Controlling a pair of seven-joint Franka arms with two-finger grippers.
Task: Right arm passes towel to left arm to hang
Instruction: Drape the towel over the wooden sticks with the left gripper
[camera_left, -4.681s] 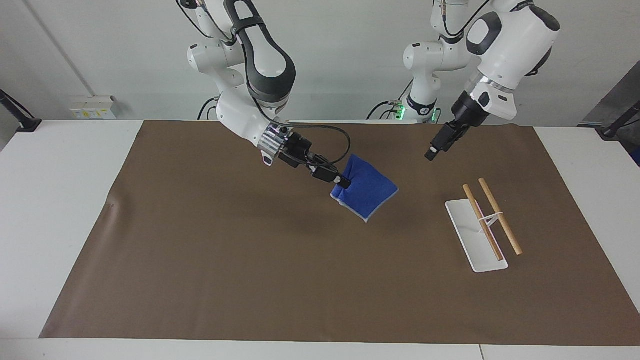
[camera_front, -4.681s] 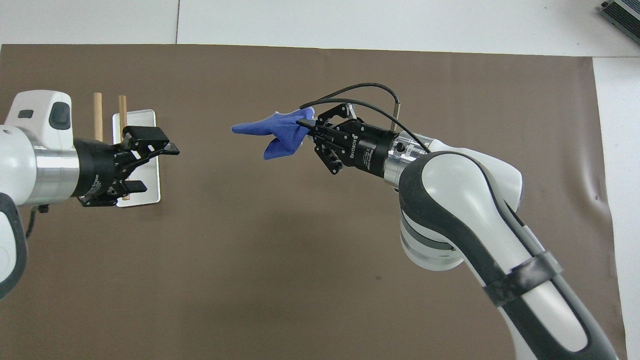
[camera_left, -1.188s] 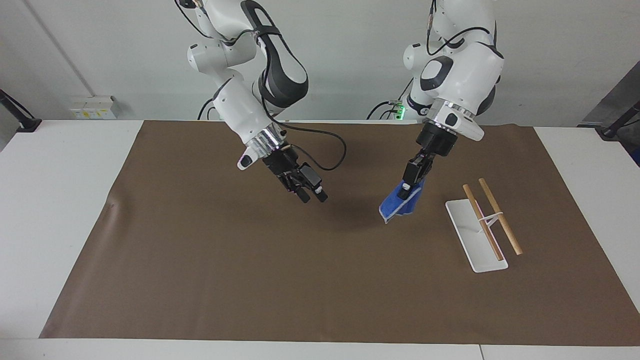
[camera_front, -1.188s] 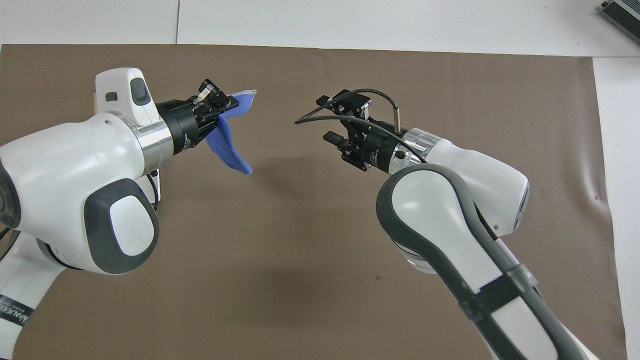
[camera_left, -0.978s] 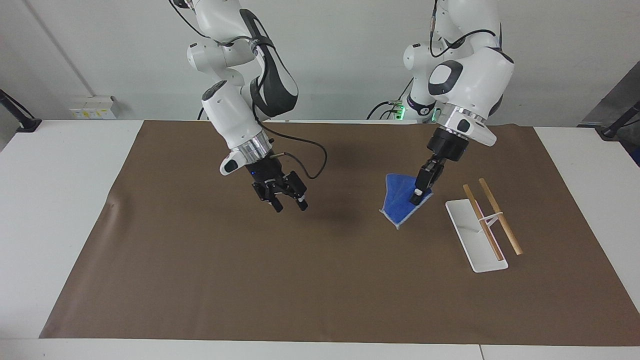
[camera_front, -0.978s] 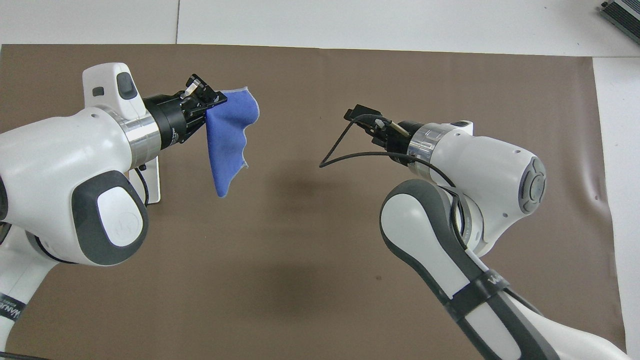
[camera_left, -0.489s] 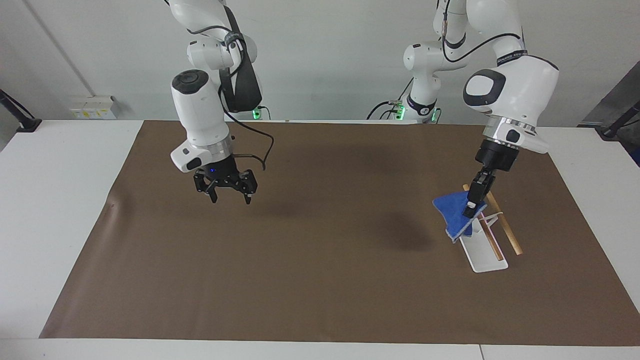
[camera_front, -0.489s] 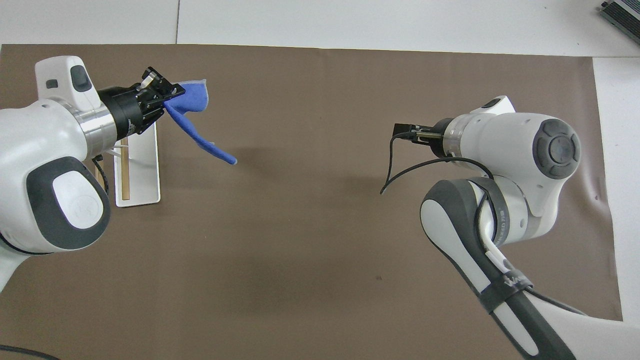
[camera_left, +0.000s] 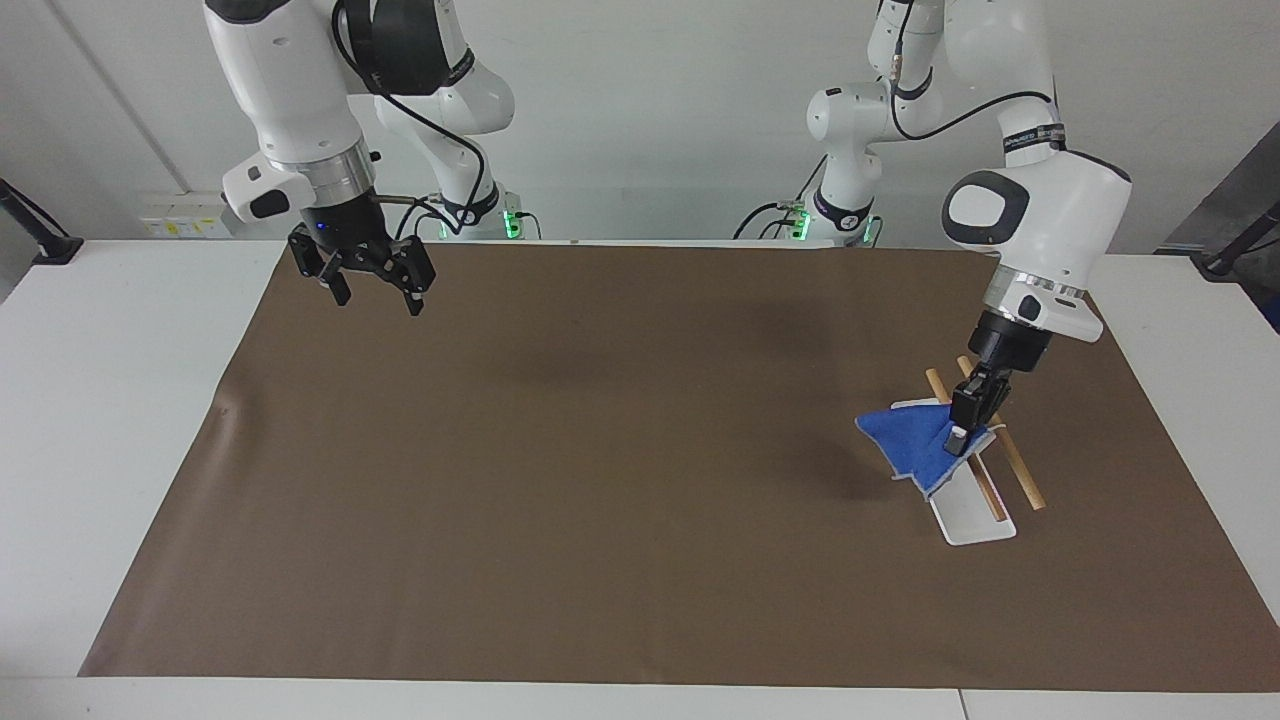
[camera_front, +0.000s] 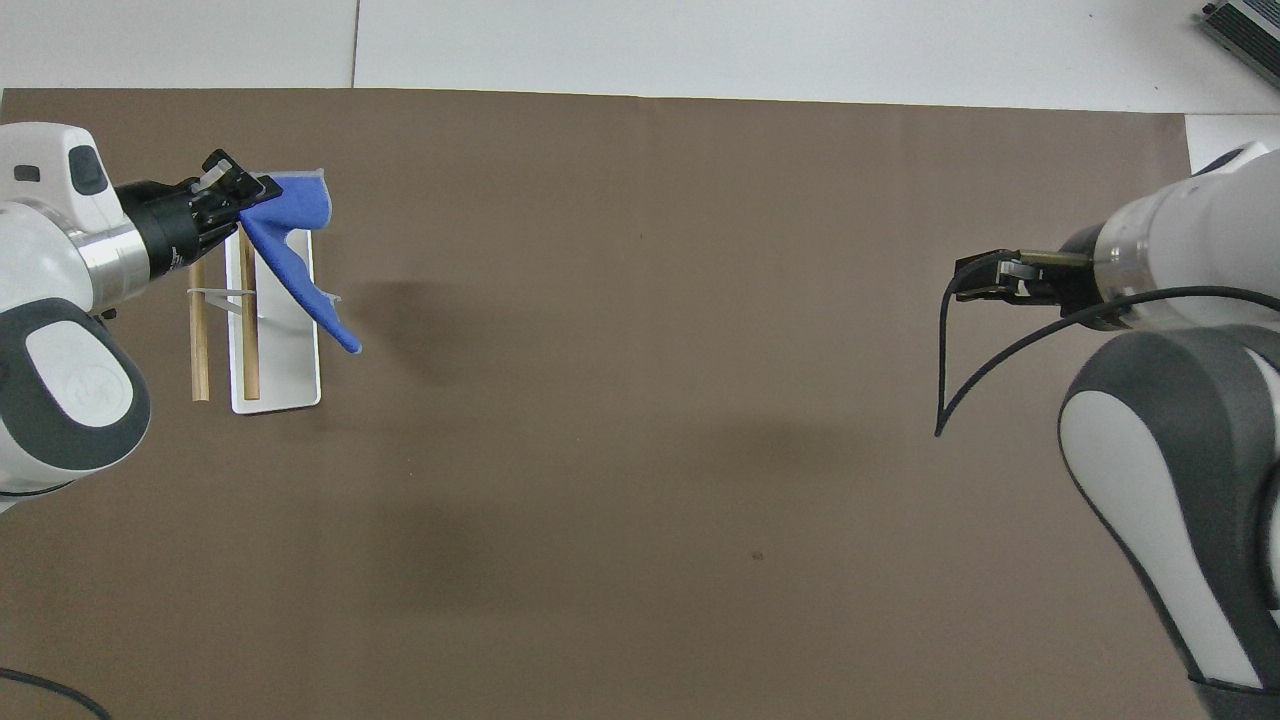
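Observation:
The blue towel hangs from my left gripper, which is shut on its upper corner. The towel hangs over the white rack base and against the wooden rod on the towel's side; I cannot tell whether it rests on the rod. In the overhead view the towel trails from the left gripper across the rack base. My right gripper is open and empty, raised over the mat's corner at the right arm's end. It also shows in the overhead view.
The rack has two wooden rods, and the second rod lies toward the left arm's end. A brown mat covers the table. A loose black cable loops from the right wrist.
The left gripper has carried the towel lower and farther toward the rack, now over its base. The right arm has swung away toward its own end and risen, now open.

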